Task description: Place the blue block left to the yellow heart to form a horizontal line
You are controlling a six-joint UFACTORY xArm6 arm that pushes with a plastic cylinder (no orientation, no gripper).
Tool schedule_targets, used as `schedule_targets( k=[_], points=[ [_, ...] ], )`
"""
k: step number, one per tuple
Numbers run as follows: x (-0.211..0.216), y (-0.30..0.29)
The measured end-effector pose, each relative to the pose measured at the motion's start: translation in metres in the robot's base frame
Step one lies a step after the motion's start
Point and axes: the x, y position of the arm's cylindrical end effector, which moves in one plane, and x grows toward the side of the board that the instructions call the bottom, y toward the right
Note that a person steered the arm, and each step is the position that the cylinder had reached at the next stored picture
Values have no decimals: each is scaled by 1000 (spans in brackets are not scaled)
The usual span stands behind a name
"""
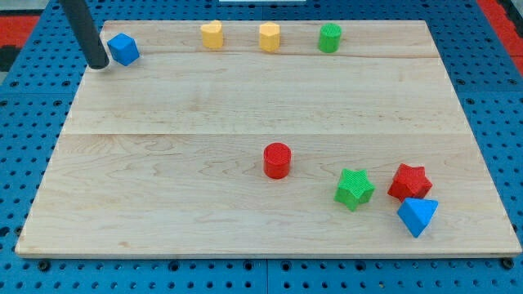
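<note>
Wooden surface (245, 106): my tip (98, 64), no claw to judge, is just left of blue cube (123, 49); push gently rightward toward yellow heart (212, 34).

1. Pretty clearly a robotics lab bench: a pale wooden board (245, 98) sits on a blue pegboard table (24, 147) full of holes.
2. Small 3D-printed-looking blocks are scattered across that board, like the red cylinder (277, 160).
</note>
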Motion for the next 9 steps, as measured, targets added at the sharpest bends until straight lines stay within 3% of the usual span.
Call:
schedule_targets(
  k=[3, 4, 5, 6, 8, 9],
  points=[
    [-27, 61],
    [-28, 30],
    [-23, -44],
    [-51, -31],
    [-50, 51],
    [-14, 58]
  ],
)
